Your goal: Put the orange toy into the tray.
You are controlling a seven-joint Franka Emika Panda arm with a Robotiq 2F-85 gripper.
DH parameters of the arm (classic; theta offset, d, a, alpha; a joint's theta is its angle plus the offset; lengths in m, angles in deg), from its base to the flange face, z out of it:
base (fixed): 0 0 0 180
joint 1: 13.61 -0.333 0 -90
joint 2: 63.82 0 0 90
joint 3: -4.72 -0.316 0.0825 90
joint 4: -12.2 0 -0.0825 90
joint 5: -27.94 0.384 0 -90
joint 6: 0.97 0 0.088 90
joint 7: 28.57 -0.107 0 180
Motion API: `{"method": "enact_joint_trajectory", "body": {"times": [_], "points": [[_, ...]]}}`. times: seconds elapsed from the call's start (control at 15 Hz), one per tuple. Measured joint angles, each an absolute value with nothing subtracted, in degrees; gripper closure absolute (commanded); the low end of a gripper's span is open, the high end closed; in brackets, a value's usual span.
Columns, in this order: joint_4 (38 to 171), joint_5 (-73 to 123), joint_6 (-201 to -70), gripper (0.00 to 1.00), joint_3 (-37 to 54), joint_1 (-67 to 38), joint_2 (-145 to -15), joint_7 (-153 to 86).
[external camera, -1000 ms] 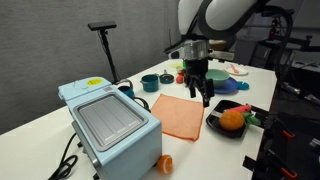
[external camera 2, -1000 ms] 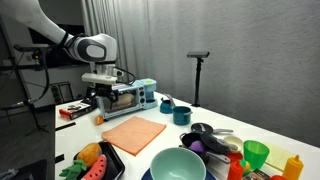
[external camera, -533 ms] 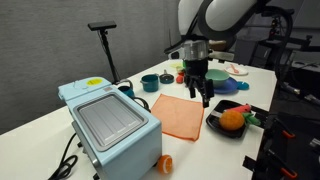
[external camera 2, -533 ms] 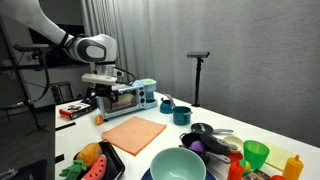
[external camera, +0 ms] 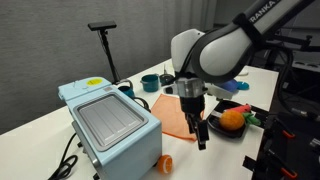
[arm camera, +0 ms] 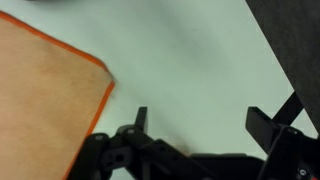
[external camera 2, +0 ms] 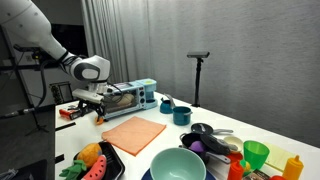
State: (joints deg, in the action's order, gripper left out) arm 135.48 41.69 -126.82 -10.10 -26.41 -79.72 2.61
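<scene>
Toy spot: the orange toy (external camera: 166,161) is small and round, sitting on the table (arm camera: 190,50) just beside the blue box machine's (external camera: 110,120) corner, not far from the table edge. The tray (external camera: 214,127), black and shallow, holds a bigger toy pineapple (external camera: 232,118). Bare table lies between them. The hand (external camera: 201,142) hangs over that gap, fingers spread wide, holding nothing, just off the orange cloth's (external camera: 172,115) edge.

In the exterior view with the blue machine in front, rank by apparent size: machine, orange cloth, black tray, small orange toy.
1. blue machine, also nearest the camera
2. orange cloth
3. black tray; nearly like the cloth, both partly behind the arm, so unsure
4. small orange toy
</scene>
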Motion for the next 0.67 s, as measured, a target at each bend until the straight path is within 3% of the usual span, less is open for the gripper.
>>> {"method": "enact_joint_trajectory", "body": {"times": [0.27, 0.67], "points": [[136.1, 41.6, -133.1, 0.00, -12.8, -28.0, -83.7, -4.2], [141.4, 36.0, -145.5, 0.00, -13.0, -28.1, -78.9, -8.7]]}}
